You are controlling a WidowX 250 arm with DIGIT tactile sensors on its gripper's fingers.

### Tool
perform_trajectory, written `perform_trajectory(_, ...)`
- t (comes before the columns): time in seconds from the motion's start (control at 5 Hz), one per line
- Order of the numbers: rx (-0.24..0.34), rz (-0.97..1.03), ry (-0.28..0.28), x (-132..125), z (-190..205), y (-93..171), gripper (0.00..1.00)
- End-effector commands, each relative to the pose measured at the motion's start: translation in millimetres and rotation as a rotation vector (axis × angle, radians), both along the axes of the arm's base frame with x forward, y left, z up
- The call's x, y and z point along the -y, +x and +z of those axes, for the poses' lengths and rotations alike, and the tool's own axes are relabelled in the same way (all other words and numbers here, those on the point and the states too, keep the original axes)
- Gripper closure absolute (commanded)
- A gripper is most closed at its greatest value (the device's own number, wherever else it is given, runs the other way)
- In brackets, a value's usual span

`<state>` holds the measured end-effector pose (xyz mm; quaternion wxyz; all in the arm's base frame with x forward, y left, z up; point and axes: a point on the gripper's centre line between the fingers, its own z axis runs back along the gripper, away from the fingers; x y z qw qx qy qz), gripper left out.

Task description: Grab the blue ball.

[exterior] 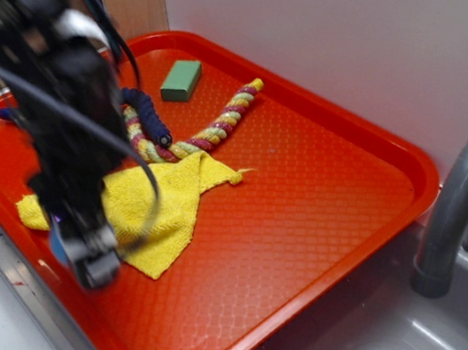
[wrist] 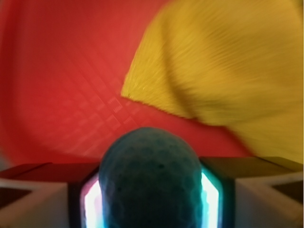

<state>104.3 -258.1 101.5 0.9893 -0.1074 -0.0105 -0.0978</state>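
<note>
The blue ball [wrist: 151, 178] is a dimpled blue sphere that fills the space between my two fingers in the wrist view. My gripper [wrist: 151, 190] is shut on it. In the exterior view my gripper [exterior: 80, 248] hangs over the front left of the red tray [exterior: 320, 199], and a sliver of the blue ball [exterior: 59, 245] shows at its left side. The gripper seems to be slightly above the tray floor.
A yellow cloth [exterior: 161, 203] lies just behind and right of the gripper; it also shows in the wrist view [wrist: 228, 71]. A multicoloured rope [exterior: 214, 131] with a dark navy end [exterior: 147, 114] and a green block [exterior: 181, 80] lie farther back. A grey sink faucet [exterior: 466, 198] stands at right.
</note>
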Motion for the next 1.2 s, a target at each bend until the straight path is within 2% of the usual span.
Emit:
perform_trajectory(0.0, 0.117, -0.023, -0.055, -60, 72, 43, 1.0)
perform_trajectory(0.2, 0.2, 0.01, -0.004, -96, 102, 47, 1.0)
perform_trajectory(0.4, 0.242, 0.096, 0.116, -129, 139, 46, 1.0)
perform_trajectory(0.6, 0.273, 0.165, 0.117, -152, 147, 53, 1.0)
perform_trajectory(0.8, 0.307, 0.21, 0.096, -157, 147, 59, 1.0)
perform_trajectory(1.0, 0.222, 0.178, 0.104, -158, 149, 66, 0.06)
